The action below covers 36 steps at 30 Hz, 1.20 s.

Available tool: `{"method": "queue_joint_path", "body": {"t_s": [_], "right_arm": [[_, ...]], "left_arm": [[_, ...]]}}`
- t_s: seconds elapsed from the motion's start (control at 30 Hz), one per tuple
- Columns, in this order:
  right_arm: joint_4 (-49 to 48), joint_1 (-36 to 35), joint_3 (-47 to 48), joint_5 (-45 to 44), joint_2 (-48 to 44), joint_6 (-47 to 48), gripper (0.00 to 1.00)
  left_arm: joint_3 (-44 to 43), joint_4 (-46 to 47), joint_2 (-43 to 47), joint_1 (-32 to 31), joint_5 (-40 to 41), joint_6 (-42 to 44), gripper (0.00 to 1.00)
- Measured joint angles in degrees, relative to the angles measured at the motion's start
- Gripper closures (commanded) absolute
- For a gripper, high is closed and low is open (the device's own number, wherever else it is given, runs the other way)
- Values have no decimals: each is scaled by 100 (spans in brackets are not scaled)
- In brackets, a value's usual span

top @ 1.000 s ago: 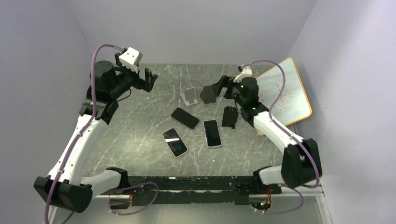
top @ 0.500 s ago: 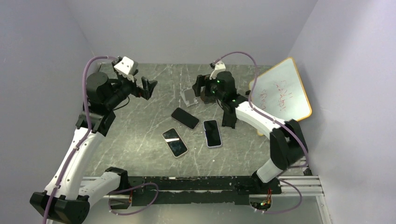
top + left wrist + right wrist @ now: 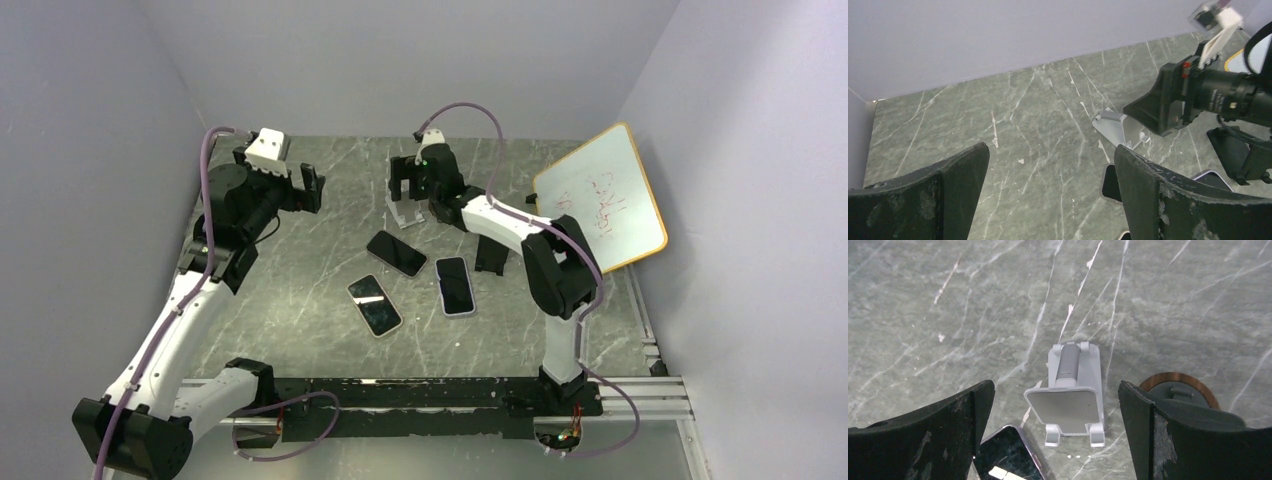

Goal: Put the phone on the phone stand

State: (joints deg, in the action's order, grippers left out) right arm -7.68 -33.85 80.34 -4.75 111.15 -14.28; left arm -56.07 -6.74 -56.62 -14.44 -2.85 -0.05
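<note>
**gripwatch:** Since none of the three phones is on the phone stand [image 3: 403, 210] yet, here's where they lie: all flat on the table [image 3: 300, 280], screens up. Taking 12 as pointing away from the arm bases, the black phone [image 3: 397, 253] is closest, just beside the stand at its 6 o'clock. The second phone [image 3: 374, 305] is at about 7 from that one. The white-edged phone [image 3: 455, 286] is at about 4.

**marble_top:** And the stand itself? Anything grabbing it?

**gripwatch:** Nope. It's silver, with its bare plate tilted. The right gripper [image 3: 408, 188] hangs over it at roughly its 12, fingers spread wide with nothing in them. In the right wrist view the stand shows in the gap between both fingers. The left gripper [image 3: 311, 188] is off at the stand's 9 o'clock, well apart and up off the table. It's released too, holding nothing.

**marble_top:** Other clutter?

**gripwatch:** A black stand [image 3: 492, 251] sits at the black phone's 3 o'clock. A dark disc with a wooden rim [image 3: 1175, 387] is near the silver stand. A whiteboard [image 3: 600, 195] leans at the table's 3 o'clock edge.
</note>
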Motion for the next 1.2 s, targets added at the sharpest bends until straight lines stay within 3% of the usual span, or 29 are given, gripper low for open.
{"method": "queue_joint_path", "body": {"t_s": [0.43,0.53,0.7,1.0,1.2], "right_arm": [[203,-199,144,-149,767,66,1],[201,-197,149,-219,798,94,8],[160,-197,155,-249,804,149,28],[83,-197,155,-251,837,197,40],[22,-197,315,-216,977,210,42]], "left_arm": [[0,7,-127,0,-238,0,0],[0,7,-166,0,-273,0,0],[0,7,-245,0,-297,0,0],[0,7,-323,0,-297,0,0],[0,7,-337,0,-293,-2,0]]}}
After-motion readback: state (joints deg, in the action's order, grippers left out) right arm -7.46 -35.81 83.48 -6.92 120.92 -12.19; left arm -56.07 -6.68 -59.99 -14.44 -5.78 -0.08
